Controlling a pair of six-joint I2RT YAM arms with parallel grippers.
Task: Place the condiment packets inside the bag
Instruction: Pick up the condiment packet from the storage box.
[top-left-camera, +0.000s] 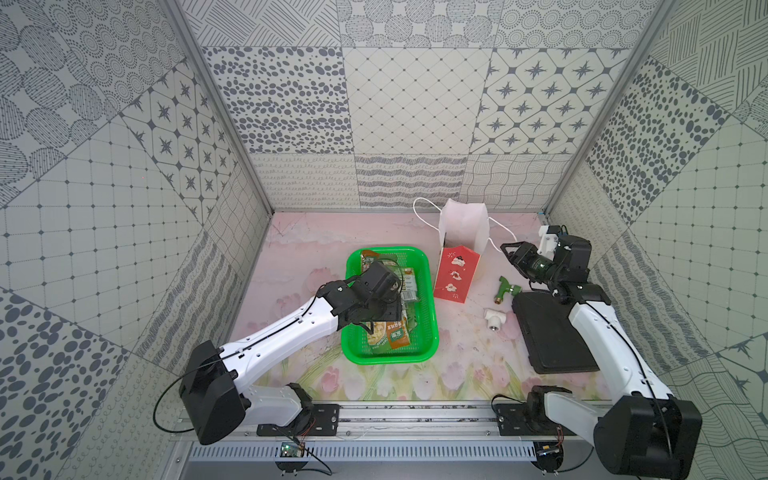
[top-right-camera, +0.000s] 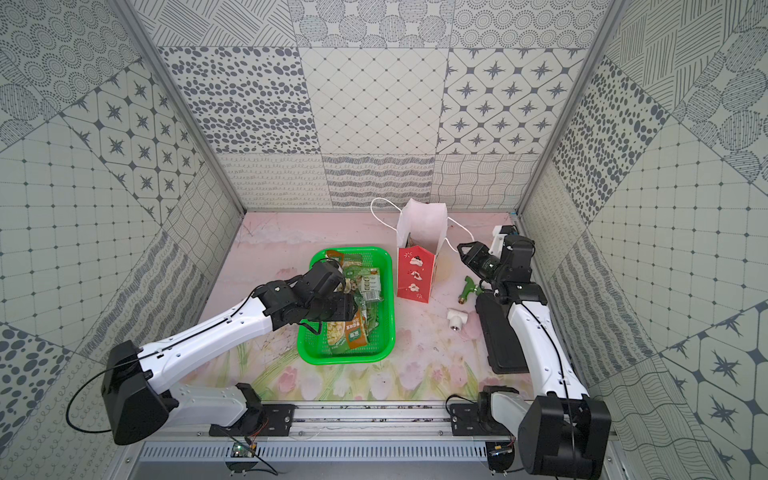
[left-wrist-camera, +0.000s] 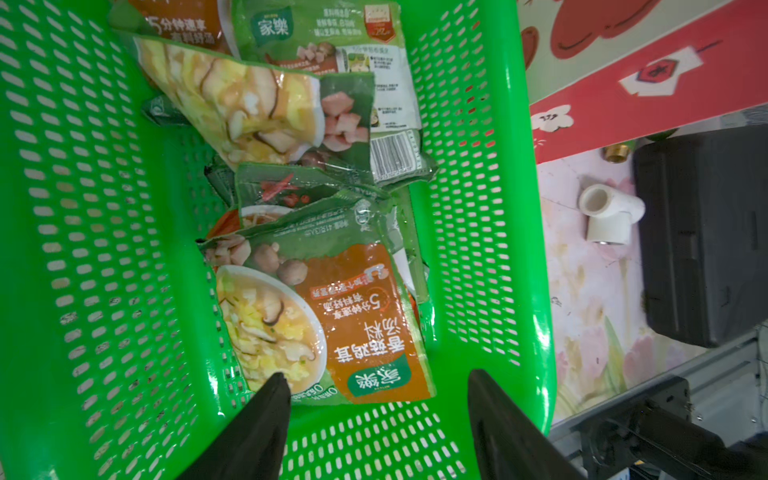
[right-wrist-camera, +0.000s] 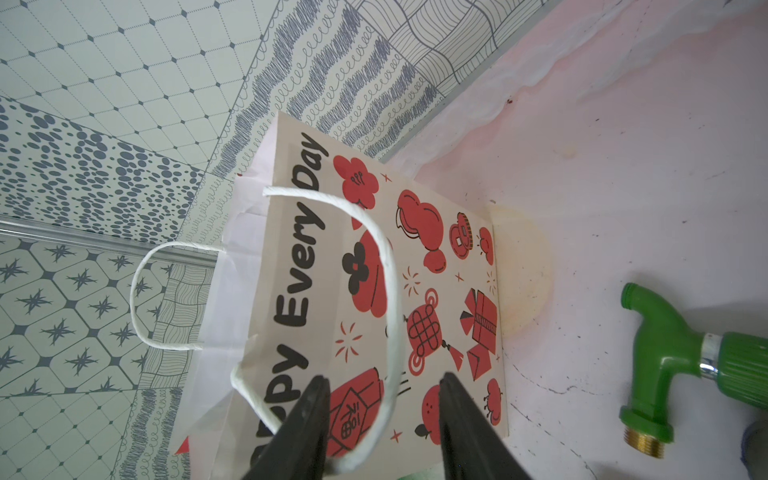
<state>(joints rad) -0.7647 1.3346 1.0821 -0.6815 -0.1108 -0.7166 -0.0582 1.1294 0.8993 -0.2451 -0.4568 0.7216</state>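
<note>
The left end effector (left-wrist-camera: 376, 384) hangs over the green basket (top-left-camera: 390, 358), jaws wide and empty, above the condiment packets (left-wrist-camera: 316, 316) piled inside it, whose green-and-orange print reads 家樂 and 5分钟速享. Just right of the basket the bag (top-left-camera: 455, 272) stands upright on the surface (top-left-camera: 457, 345), one face lettered "…ppy Every Day". Beside it, the right end effector (right-wrist-camera: 384, 376) has its jaws partly apart, the white cord handle (right-wrist-camera: 386, 257) looping between them.

Robot test booth, lab-type rig: grey patterned panels (top-left-camera: 415, 104) on metal posts (top-left-camera: 220, 108) close three sides, left arm (top-left-camera: 274, 336) and right arm (top-left-camera: 602, 336) bolted to a front rail (top-left-camera: 415, 411), floral mat (top-left-camera: 457, 365) underneath.
</note>
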